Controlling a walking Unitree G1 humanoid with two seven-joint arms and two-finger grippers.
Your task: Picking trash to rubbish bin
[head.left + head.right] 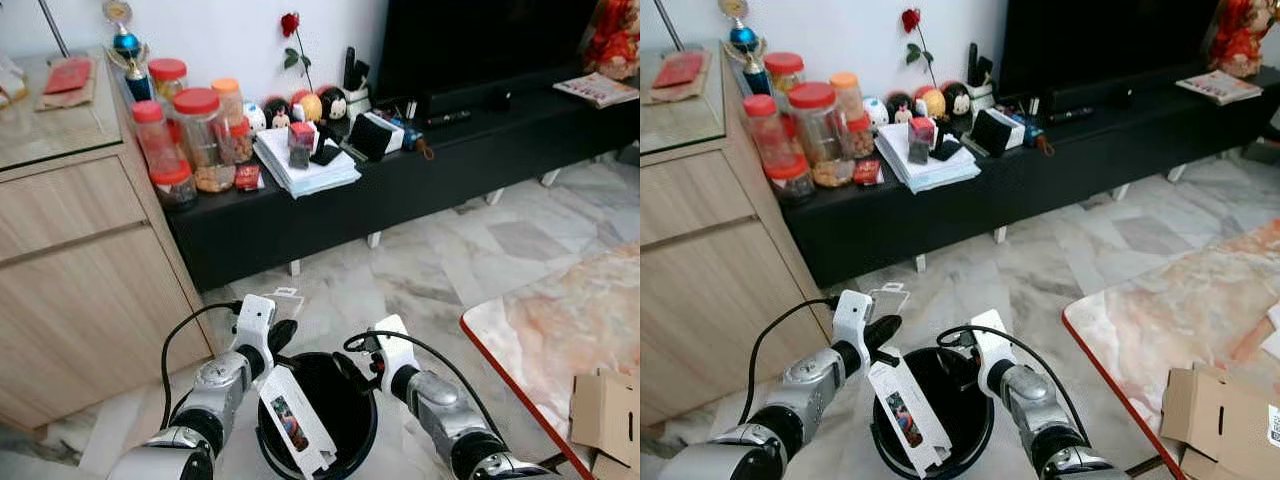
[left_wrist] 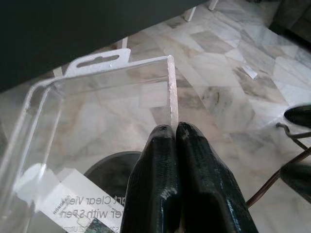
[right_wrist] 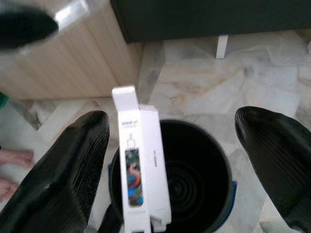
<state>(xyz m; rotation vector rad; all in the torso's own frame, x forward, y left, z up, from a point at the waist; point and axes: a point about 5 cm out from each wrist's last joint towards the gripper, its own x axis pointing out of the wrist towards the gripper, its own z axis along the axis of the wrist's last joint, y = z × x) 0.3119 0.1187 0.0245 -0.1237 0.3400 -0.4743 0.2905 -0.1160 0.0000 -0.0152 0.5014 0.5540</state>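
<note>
On the marble floor: black rubbish bin (image 1: 330, 400) stands between both arms.
Left hand (image 2: 176, 132): its 2 fingers (image 2: 160, 179) are pressed together on the edge of a clear plastic blister pack (image 2: 97, 107), held beside the bin's rim.
White card insert (image 3: 141, 170): leaning upright in the bin, against its rim.
Right hand (image 3: 170, 145): fingers spread wide above the bin, holding nothing.

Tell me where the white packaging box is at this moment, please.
The white packaging box leans on the rim of the black bin on the robot's left, just below the left gripper, which pinches a clear plastic blister pack.
</note>
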